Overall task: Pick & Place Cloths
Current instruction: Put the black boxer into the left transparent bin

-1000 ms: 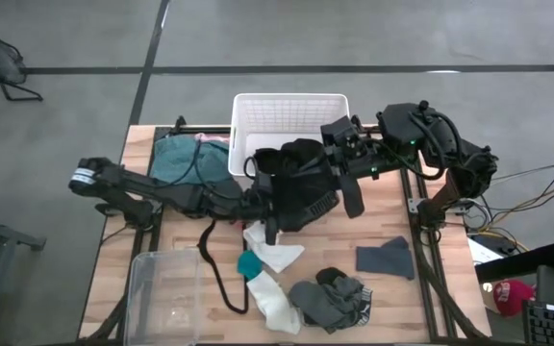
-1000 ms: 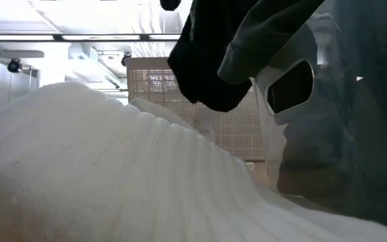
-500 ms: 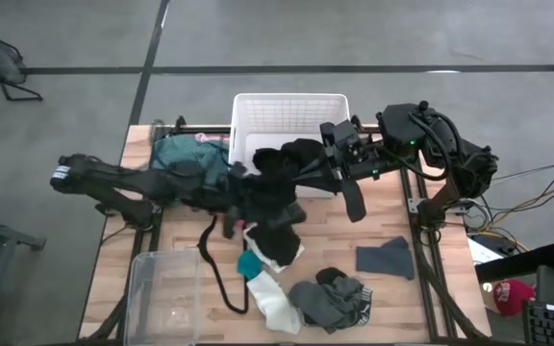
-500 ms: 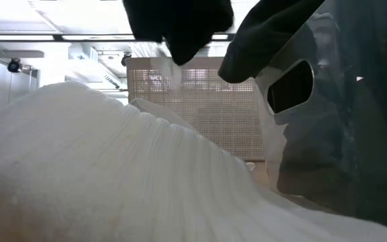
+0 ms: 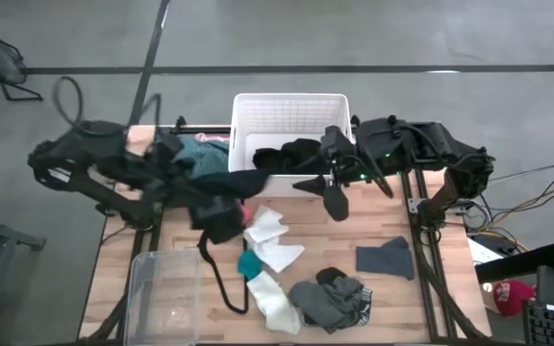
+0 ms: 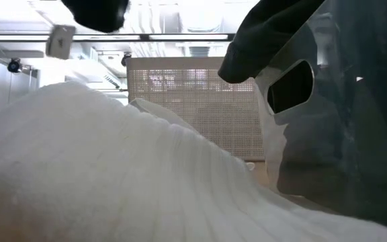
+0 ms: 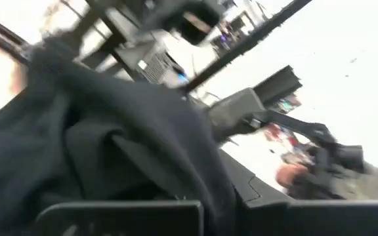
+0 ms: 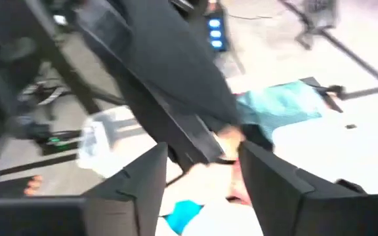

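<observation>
Overhead, left end effector (image 5: pixel 221 213) grips the black garment and right end effector (image 5: pixel 308 183) opens over the basket's (image 5: pixel 287 106) near rim.

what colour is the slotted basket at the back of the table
White; the basket shows best in the high view.
</observation>
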Motion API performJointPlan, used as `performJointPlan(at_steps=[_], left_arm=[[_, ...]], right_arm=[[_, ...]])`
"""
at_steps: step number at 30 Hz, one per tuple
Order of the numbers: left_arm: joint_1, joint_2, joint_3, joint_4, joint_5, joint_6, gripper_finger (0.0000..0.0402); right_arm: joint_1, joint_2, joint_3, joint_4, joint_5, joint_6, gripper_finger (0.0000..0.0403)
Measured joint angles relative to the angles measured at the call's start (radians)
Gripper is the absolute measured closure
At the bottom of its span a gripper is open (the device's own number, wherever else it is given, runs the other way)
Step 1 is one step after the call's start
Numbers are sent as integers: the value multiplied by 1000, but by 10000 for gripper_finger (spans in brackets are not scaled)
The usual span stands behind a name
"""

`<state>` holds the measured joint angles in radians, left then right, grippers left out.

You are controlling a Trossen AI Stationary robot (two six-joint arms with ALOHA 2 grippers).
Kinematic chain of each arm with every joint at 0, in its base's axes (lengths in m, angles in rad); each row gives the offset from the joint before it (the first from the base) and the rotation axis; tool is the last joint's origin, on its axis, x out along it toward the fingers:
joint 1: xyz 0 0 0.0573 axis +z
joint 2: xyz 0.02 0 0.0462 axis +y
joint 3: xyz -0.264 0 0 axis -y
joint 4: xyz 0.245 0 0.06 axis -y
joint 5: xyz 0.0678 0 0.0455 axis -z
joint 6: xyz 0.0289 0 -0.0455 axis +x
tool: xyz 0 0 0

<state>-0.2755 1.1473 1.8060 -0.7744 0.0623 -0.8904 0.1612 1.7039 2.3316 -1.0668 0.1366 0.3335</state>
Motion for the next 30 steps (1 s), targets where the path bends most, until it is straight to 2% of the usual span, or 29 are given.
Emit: performJointPlan(at_steps=[4,7,10,16,23,30], left_arm=[[-62,2,90,-91,14,-106,394],[-119,4,123,-149,66,-191,393],[-184,5,127,-182,111,-293,393],[-333,35,119,-327,123,-471,392],[-437,107,116,-474,168,-584,392],[-477,173,57,-510,255,-630,390]], right_arm=[[0,1,-23,-12,47,-8,179],[-2,1,-51,-8,50,-17,163],[-2,1,-81,-8,50,-16,152],[-2,1,-132,-6,50,4,140],[-4,1,-150,2,50,4,152],[-7,1,-150,3,49,3,175]])
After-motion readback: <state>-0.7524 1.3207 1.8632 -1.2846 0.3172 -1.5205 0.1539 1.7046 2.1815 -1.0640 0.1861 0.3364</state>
